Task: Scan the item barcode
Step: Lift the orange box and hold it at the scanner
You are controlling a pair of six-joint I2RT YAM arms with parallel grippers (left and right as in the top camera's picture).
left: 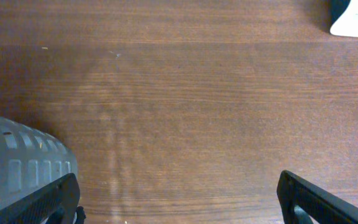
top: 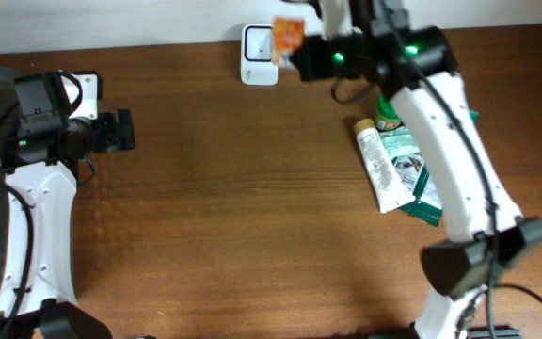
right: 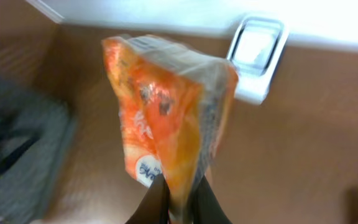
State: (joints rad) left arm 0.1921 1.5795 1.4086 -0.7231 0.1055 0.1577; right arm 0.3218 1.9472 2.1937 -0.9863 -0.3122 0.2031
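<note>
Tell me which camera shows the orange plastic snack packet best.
The right wrist view: the orange plastic snack packet is large in the middle of the frame, pinched at its lower edge by the right gripper. Overhead shows it small, by the white box-shaped scanner. The left wrist view does not show it.

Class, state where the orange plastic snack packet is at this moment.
In the overhead view the orange plastic snack packet is held by the right gripper at the far edge of the wooden table, close beside the white rectangular scanner.
</note>
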